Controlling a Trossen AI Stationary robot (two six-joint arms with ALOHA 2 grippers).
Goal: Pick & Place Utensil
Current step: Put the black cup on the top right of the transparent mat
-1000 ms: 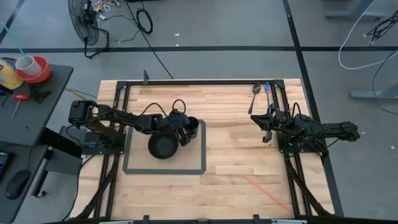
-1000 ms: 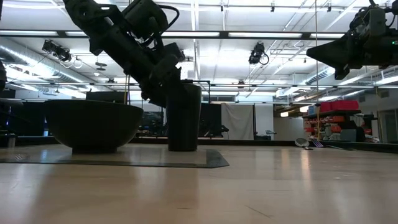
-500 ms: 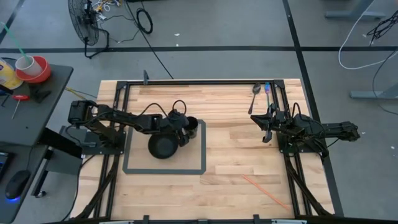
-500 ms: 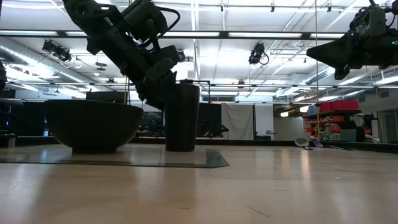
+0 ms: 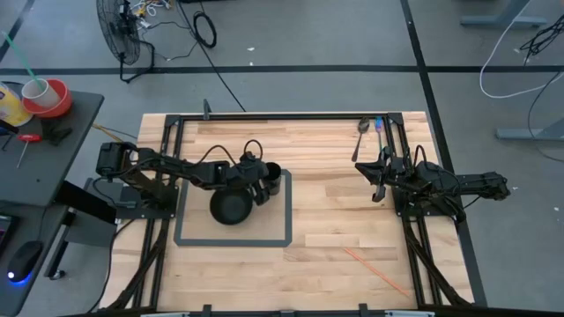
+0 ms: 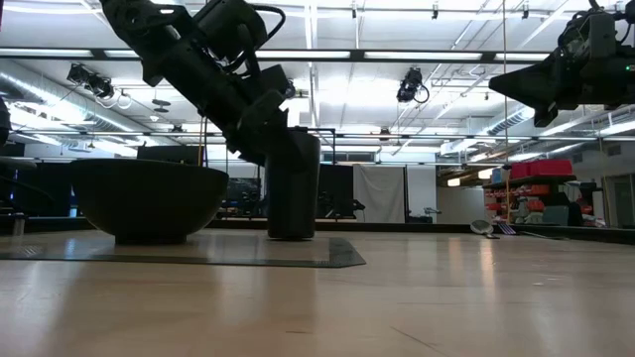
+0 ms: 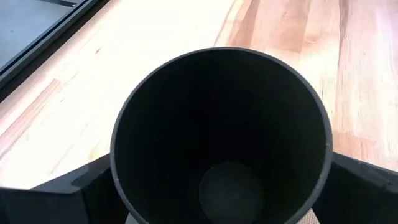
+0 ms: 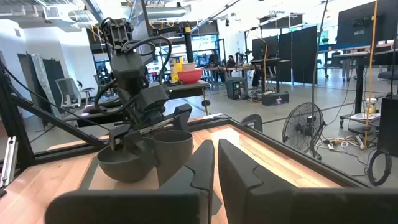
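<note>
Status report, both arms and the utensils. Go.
Left gripper at the black cup on the mat, fingers flanking it. Right gripper idle, raised, near shut, empty. Spoon untouched at far right edge. Nothing in the way.

Left pincer straddles the black cup beside the bowl.

We see a bowl and a cup side by side on a mat, left of centre; utensils lie at the surface's far right corner.
</note>
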